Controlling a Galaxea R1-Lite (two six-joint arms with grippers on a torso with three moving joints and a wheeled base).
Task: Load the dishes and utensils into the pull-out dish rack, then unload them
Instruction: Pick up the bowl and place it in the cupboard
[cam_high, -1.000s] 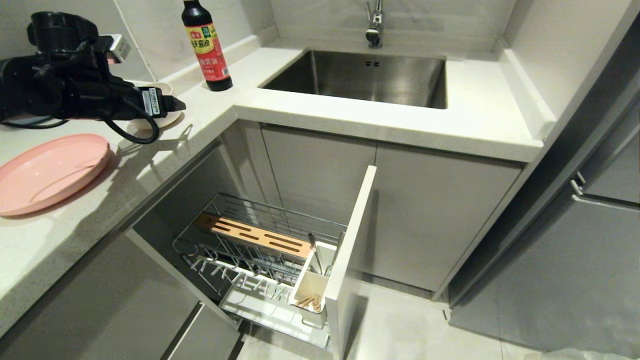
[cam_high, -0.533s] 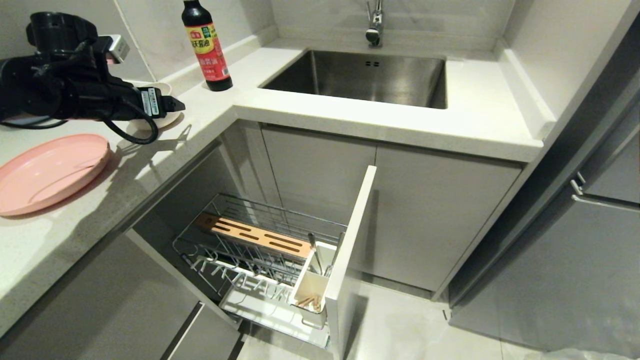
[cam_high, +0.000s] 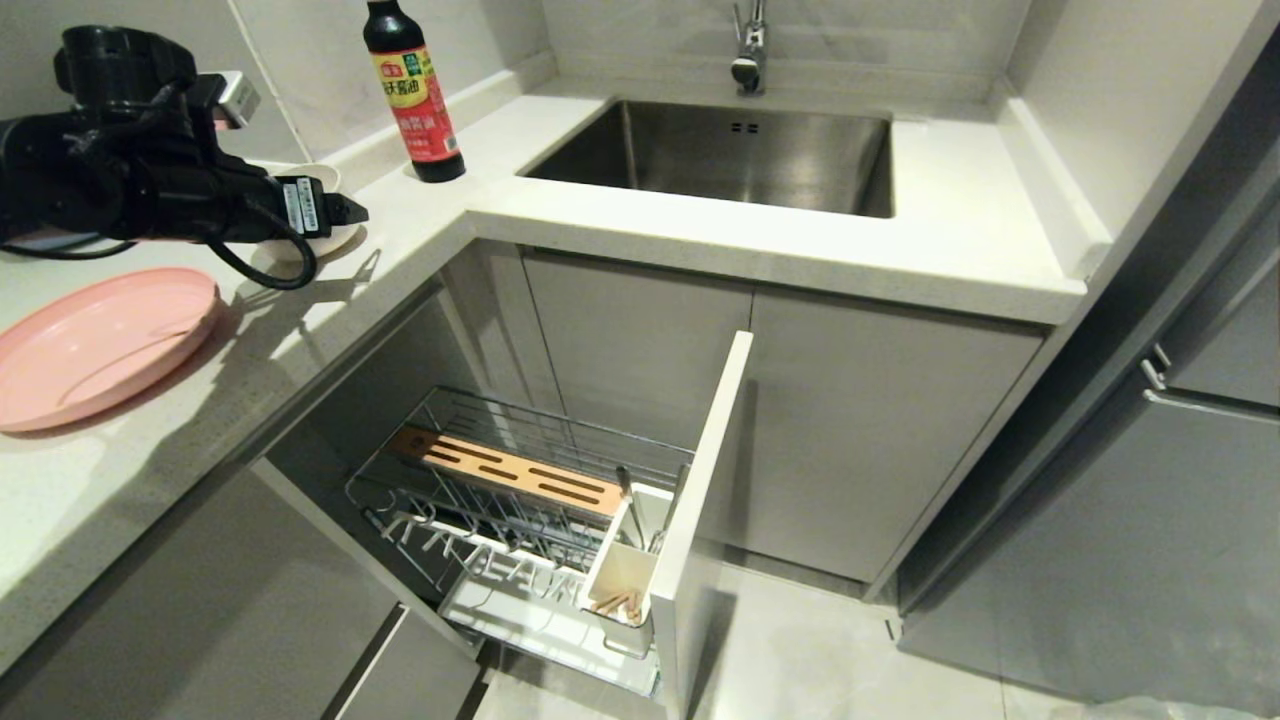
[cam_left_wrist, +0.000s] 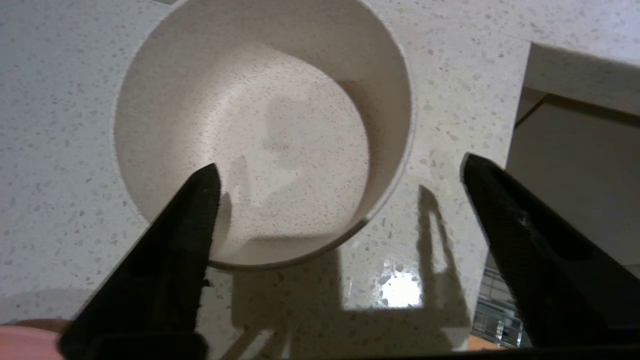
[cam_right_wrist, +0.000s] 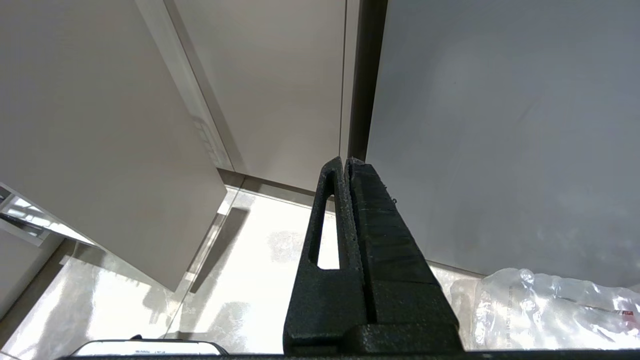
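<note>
Left pincer (cam_left_wrist: 340, 170) wide open over the bowl (cam_left_wrist: 260, 125), holding nothing: one finger (cam_left_wrist: 170, 260) inside the rim, other finger (cam_left_wrist: 530, 250) outside over bare tabletop (cam_left_wrist: 60, 100). Can't tell if a finger touches the bowl. Bowl sits near the tabletop's inner corner edge, plate (cam_high: 95, 345) beside it toward the front. Sauce bottle (cam_high: 412, 90) further back, by the sink (cam_high: 730, 155). Rack (cam_high: 520, 520) pulled out below; chopsticks (cam_high: 615, 602) and spoon (cam_high: 632, 510) in its cup (cam_high: 625, 570). Right pincer (cam_right_wrist: 347, 170) fully closed, empty, down by the cabinets.
</note>
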